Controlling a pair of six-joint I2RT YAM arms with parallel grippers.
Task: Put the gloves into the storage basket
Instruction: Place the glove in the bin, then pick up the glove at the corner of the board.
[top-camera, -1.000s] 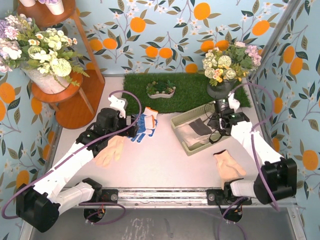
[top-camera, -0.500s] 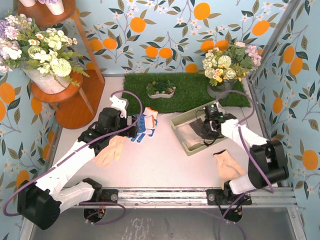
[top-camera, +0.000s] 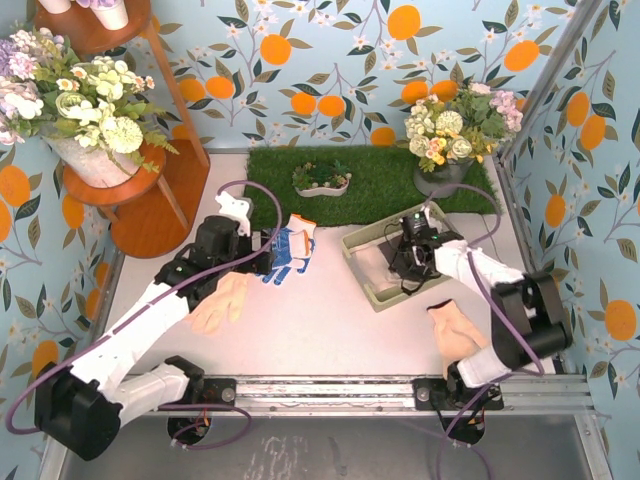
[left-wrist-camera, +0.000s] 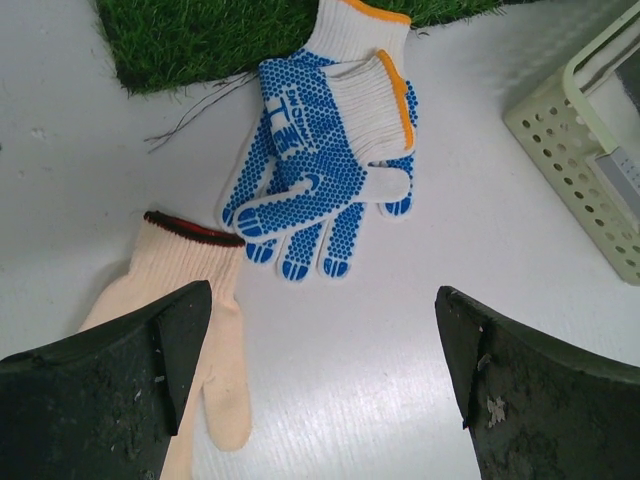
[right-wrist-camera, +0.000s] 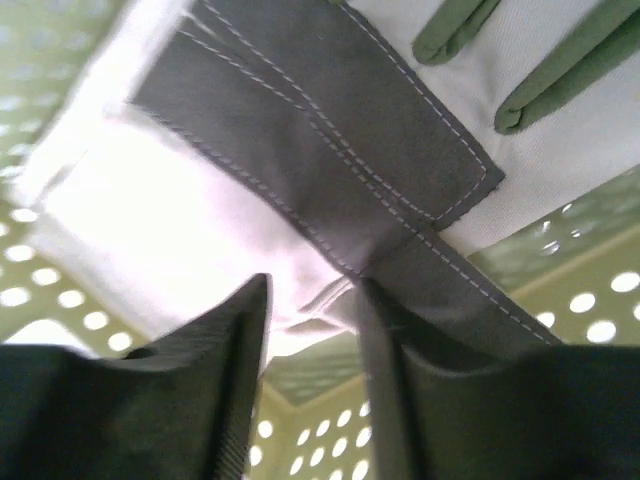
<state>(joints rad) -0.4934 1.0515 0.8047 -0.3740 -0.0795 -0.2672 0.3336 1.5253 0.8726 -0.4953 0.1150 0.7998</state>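
Inside storage basket (top-camera: 358, 272): grey-and-cream glove (right-wrist-camera: 330, 150) is lying; right gripper (right-wrist-camera: 312, 300) is standing narrowly parted at its fold, grip unclear; overhead view is hiding this.
Left gripper (left-wrist-camera: 318, 330): is gaping wide, empty, over peach glove (left-wrist-camera: 185, 270) and blue-and-white glove (left-wrist-camera: 320, 170).

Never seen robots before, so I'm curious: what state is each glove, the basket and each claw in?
left gripper: open, empty.
right gripper: inside storage basket, jaws narrowly apart on work glove, grip unclear.
blue-and-white gloves: stacked on table.
left peach glove: flat on table.
right peach glove: flat on table.
work glove: in basket.
storage basket: upright, holding work glove.
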